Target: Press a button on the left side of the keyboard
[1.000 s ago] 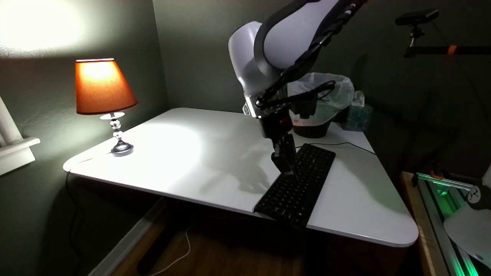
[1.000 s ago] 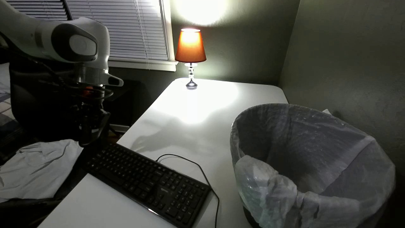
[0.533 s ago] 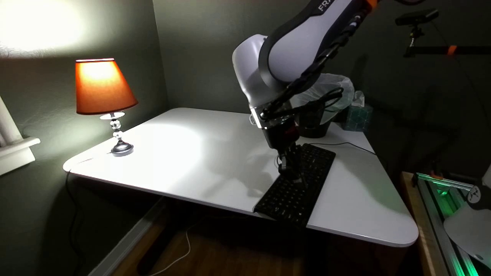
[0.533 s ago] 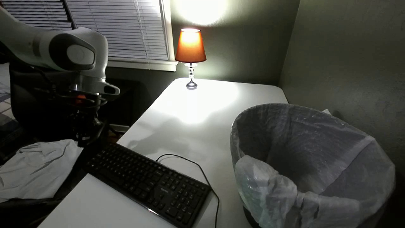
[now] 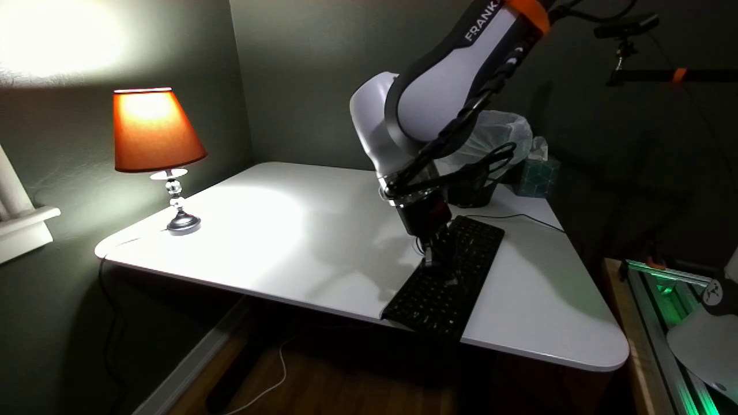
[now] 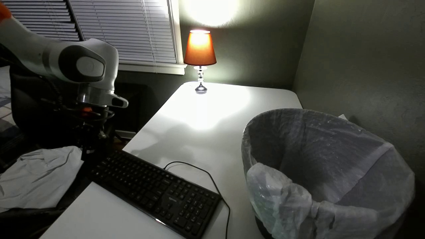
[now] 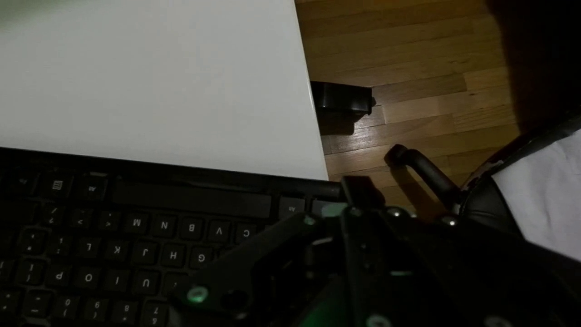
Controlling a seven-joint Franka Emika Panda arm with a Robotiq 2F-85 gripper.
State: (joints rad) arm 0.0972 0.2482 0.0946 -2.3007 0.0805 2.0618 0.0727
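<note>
The long black keyboard [image 5: 477, 242] lies on the white table, one end reaching over the table's edge. It also shows in an exterior view [image 6: 156, 189] and, with its letters upside down, in the wrist view [image 7: 145, 227]. My gripper [image 5: 451, 281] is low over the half of the keyboard nearer that edge. In the wrist view the fingers [image 7: 347, 197] look shut, with nothing seen between them. They cover the keyboard's left end, close to the keys beside the space bar. I cannot tell whether the tips touch a key. In an exterior view the gripper [image 6: 88, 149] is dark against a dark background.
A lamp with an orange shade [image 5: 155, 132] stands at the far corner of the white table [image 5: 323, 230]. A bin with a plastic liner [image 6: 325, 159] and a tissue box [image 5: 539, 176] are beyond the keyboard. A chair with a white cloth [image 6: 40, 179] is by the table's edge.
The arm has come down and the gripper has moved lower over the keyboard, now leaning a little more. The fingertips have shifted slightly across the keys. The keyboard has not moved.
</note>
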